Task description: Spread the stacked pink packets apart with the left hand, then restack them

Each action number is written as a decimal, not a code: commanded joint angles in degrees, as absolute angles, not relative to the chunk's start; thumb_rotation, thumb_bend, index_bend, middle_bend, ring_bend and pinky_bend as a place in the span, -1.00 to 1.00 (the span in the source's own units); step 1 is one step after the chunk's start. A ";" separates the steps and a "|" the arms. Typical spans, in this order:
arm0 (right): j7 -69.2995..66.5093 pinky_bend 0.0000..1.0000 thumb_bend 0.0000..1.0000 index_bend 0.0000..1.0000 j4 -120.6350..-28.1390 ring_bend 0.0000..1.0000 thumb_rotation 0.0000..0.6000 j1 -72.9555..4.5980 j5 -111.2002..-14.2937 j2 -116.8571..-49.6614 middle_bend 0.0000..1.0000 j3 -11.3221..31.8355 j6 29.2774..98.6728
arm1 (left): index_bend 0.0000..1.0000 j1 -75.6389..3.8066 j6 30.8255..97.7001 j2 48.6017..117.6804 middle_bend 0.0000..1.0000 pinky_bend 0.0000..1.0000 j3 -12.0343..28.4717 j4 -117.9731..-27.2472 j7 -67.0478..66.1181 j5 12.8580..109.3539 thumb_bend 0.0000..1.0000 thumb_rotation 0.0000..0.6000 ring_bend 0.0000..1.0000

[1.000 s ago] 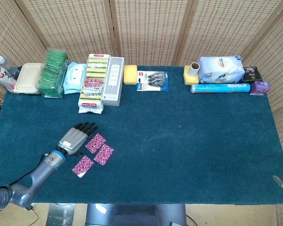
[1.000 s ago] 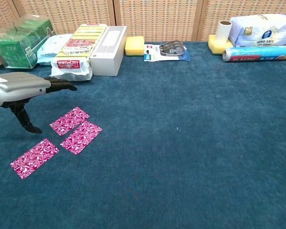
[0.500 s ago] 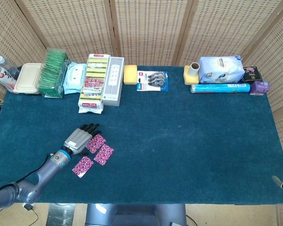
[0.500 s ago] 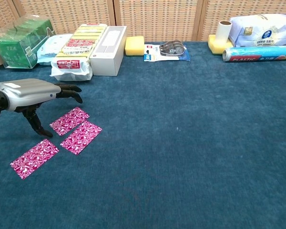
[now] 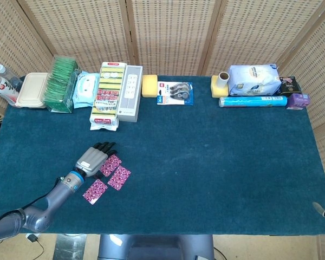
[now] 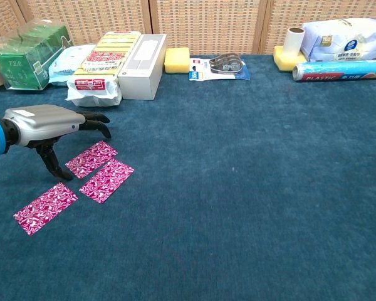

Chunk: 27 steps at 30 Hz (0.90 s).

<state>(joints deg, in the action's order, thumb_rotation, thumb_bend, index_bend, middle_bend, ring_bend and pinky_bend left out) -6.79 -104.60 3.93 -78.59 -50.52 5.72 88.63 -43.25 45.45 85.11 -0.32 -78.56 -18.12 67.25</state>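
Clearly the spreading is done: three pink packets lie flat and separate on the blue cloth of the tabletop, near its front-left corner — the far packet (image 6: 91, 158), the middle packet (image 6: 106, 180) just beside it toward the front edge, and the near packet (image 6: 45, 207) a little apart to the left, closest to the front edge. The left hand (image 6: 47, 124) hovers over the far packet with its fingers (image 6: 95, 122) stretched forward and held apart, the thumb (image 6: 50, 164) hanging down toward the cloth just left of that packet; it holds nothing, and whether the thumb tip touches the cloth I cannot tell. The right hand is barely in view, at the right edge. These packets look thin, light and glossy — likely slippery foil or film — so lying flat on a napped cloth they offer little edge to grab. A sensible approach, I judge, is to press a fingertip on the middle of a packet and slide it over its neighbour, or to lift a short end between thumb and finger. Pressing too lightly risks the fingertip skating off; pinching too hard may crease the packet or drag the cloth. Restacking has not yet begun.
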 commanded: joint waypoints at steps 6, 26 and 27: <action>-6.81 -1.00 -0.99 -0.85 -104.64 -1.00 1.00 3.90 -78.68 -50.50 -1.00 5.68 88.60 | -0.54 -43.55 44.88 84.85 -1.00 -0.77 0.21 -79.67 -19.47 66.05 -0.64 1.00 -1.00; -6.76 -1.00 -0.99 -0.84 -104.60 -1.00 1.00 3.86 -78.78 -50.56 -1.00 5.59 88.58 | -0.47 -43.63 45.30 84.66 -1.00 -0.77 0.87 -80.52 -21.34 64.76 -0.61 1.00 -1.00; -6.77 -1.00 -0.99 -0.84 -104.60 -1.00 1.00 3.87 -78.76 -50.57 -1.00 5.61 88.62 | -0.47 -43.67 45.28 84.67 -1.00 -0.77 0.90 -80.53 -21.47 64.68 -0.61 1.00 -1.00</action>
<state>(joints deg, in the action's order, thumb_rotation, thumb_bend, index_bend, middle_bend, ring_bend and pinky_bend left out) -6.77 -104.60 3.87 -78.76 -50.56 5.61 88.61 -43.65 45.29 84.66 0.88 -80.51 -21.45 64.72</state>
